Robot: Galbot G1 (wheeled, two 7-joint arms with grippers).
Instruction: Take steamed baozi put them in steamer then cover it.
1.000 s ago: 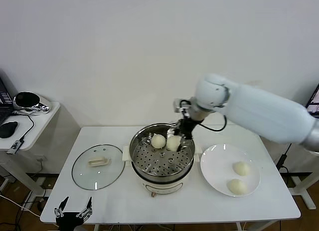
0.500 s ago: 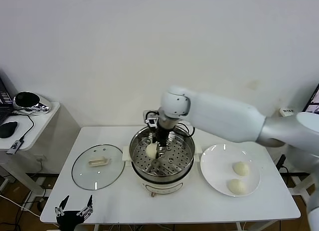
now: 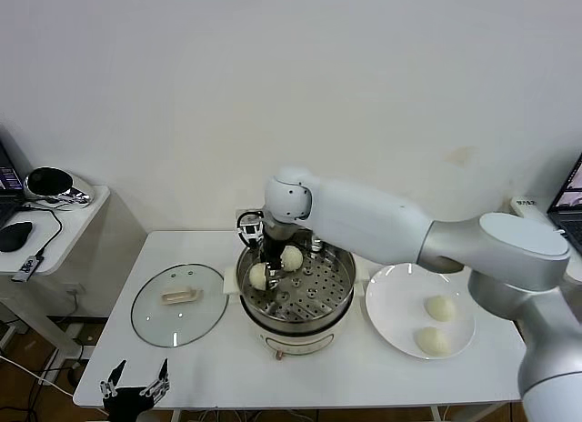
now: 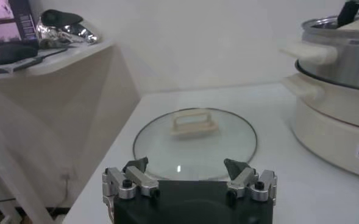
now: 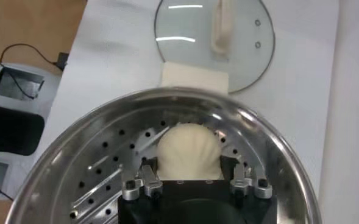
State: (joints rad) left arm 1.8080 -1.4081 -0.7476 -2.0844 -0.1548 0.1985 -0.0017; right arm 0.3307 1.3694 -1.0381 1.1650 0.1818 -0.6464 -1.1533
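— What's behind the white table?
— A plain white wall. A side desk stands left, holding what may be a mouse.

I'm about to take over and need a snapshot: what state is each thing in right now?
Steamer: uncovered, two buns inside.
Bun in the right gripper: gripped, low over the tray at the steamer's left side.
Second bun: resting on the tray.
Right gripper: shut on the bun.
Plate: holds two buns.
Glass lid: off, flat on the table left of the steamer.
Left gripper: open, idle near the table's front edge.
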